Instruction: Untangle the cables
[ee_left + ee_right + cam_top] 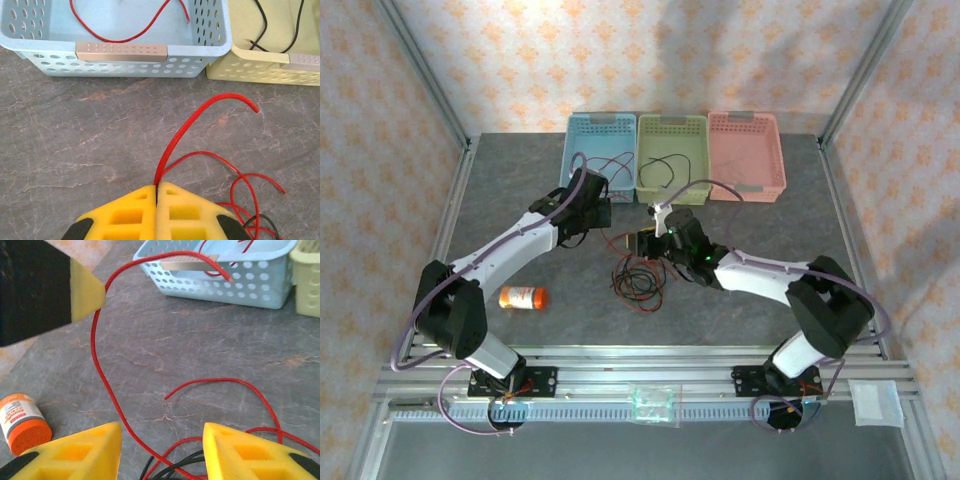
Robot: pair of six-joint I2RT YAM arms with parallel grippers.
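Bottle (pixel 523 297) well left of cables (pixel 638 278) | three baskets (pixel 672 122) side-by-side behind them

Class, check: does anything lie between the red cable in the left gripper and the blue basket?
Nothing visible does. Bare table lies between the left gripper, shut on the red cable, and the blue basket.
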